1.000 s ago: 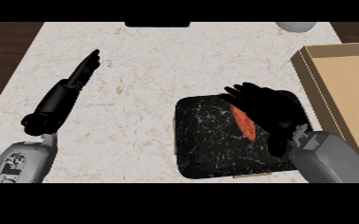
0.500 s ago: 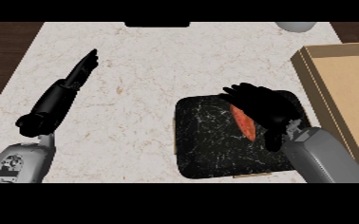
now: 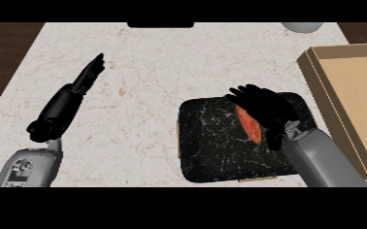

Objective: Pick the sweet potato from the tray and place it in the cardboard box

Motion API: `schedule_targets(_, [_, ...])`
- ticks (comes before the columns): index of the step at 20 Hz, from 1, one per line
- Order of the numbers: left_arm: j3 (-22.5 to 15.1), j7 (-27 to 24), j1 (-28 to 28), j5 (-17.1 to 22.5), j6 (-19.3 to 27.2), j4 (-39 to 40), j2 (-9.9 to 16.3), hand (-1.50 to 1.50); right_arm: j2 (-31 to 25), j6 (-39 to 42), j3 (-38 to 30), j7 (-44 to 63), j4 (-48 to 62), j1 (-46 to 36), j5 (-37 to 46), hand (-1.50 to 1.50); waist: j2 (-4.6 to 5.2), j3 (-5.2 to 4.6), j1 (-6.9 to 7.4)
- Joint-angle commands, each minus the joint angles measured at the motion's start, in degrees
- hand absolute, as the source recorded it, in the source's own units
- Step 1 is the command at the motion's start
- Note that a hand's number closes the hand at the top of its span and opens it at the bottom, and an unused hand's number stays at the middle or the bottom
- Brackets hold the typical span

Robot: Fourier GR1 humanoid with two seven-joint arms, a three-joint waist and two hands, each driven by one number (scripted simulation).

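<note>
An orange sweet potato (image 3: 250, 122) lies on the black marbled tray (image 3: 211, 143) at the counter's lower right. My right hand (image 3: 267, 109) sits over the potato's right side, its fingers nearly straight and pointing up-left, hiding part of it. The cardboard box (image 3: 342, 87) stands open at the right edge, just beyond the tray. My left hand (image 3: 84, 77) rests at the left with straight fingers pointing up, well away from the tray.
A grey round object (image 3: 302, 26) shows at the top right edge and a dark rectangular one (image 3: 160, 24) at the top middle. Dark wood borders the pale stone counter (image 3: 158, 68) at the left.
My right forearm has shifted a little to the left and upward; the hand stays on the sweet potato. The left hand has moved slightly right.
</note>
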Motion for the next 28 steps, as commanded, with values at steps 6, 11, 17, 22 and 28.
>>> schedule_targets(6, [3.23, 1.02, 0.58, 0.85, -3.51, -1.15, 0.48, 0.0, 1.01, -4.21, -2.76, -7.76, 10.71, -1.77, 3.27, -1.5, 0.03, 0.01, 0.17])
schedule_targets(11, [0.77, 3.26, -2.56, -1.92, -1.03, -1.07, -2.24, 0.0, 4.41, -10.45, 1.38, -10.76, 7.85, -0.82, 5.28, 1.5, -0.02, 0.03, 0.04])
schedule_targets(17, [0.86, 0.19, 3.11, -2.31, -2.3, -3.88, -2.38, 0.0, 3.28, -19.85, -2.86, -17.16, 13.71, -2.69, 6.53, 1.5, 0.0, 0.02, 0.32])
schedule_targets(22, [0.88, 1.45, -0.98, -1.92, -2.08, -1.34, -2.59, 0.0, 9.65, -18.38, -22.53, 8.68, 22.85, -7.81, 0.84, 1.5, 1.28, 0.2, 1.0])
schedule_targets(28, [0.49, 0.48, -1.24, -1.8, -3.03, -0.78, -2.53, 0.0, 9.48, -28.96, -31.19, 20.09, 32.52, -21.85, 2.22, 1.5, 1.11, 0.1, 3.07])
